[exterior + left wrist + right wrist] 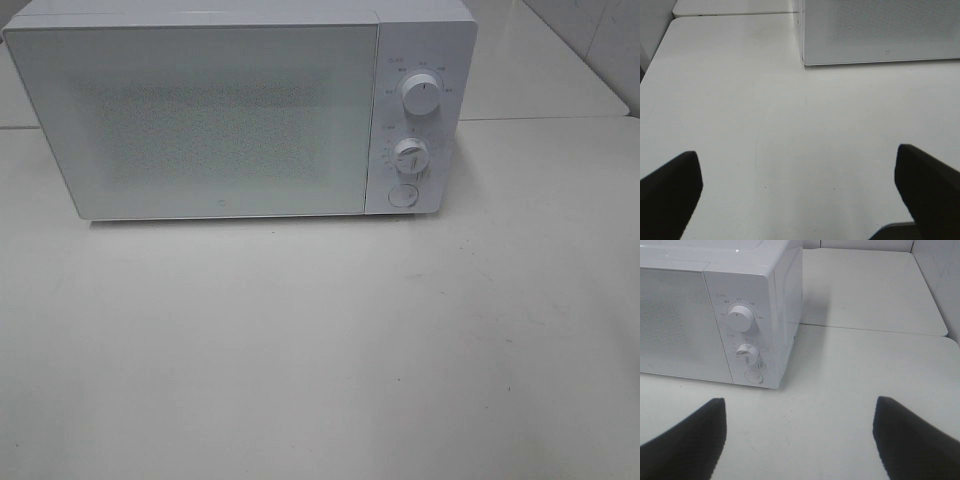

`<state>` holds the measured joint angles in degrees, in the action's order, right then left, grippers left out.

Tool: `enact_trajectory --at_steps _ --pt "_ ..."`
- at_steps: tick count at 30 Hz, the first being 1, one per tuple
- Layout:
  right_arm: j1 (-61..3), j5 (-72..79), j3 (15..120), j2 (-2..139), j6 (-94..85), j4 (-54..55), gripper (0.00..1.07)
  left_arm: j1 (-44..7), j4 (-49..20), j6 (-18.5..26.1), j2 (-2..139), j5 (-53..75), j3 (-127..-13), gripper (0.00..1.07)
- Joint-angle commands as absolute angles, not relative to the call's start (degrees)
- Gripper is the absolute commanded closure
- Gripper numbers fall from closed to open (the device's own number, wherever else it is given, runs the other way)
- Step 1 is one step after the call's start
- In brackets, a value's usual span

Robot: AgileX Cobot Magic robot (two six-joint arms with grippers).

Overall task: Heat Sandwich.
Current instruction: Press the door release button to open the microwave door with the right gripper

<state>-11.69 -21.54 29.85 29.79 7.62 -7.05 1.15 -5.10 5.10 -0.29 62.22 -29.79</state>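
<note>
A white microwave stands at the back of the table with its door shut; the sandwich is out of view. Two round knobs and a round button sit on its right panel. The left wrist view shows my left gripper open over bare table, the microwave's lower left corner well ahead of it. My right gripper is open too, empty, facing the microwave's control panel from a short way off. Neither gripper shows in the exterior high view.
The white table stretches in front of the microwave. A seam between table sections runs behind the microwave's right side. A grey wall edge stands at the back right.
</note>
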Motion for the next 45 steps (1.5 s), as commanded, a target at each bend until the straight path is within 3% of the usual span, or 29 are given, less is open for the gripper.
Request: enact_trajectory --at_steps 1,31,40,45 --pt "-11.5 -17.0 30.0 33.5 7.6 -7.1 0.31 1.0 -5.2 5.0 -1.2 61.7 -29.6 0.09" --pt "-11.6 20.9 30.0 69.3 7.8 -6.9 0.31 1.0 -5.2 5.0 -1.2 61.7 -29.6 0.09" --pt "-11.7 35.3 26.9 78.0 1.9 4.9 0.31 1.0 -5.2 5.0 -1.2 61.7 -29.6 0.09" --pt "-15.9 41.5 24.4 81.2 -6.1 14.0 0.3 1.0 -5.2 5.0 -1.2 61.7 -29.6 0.09"
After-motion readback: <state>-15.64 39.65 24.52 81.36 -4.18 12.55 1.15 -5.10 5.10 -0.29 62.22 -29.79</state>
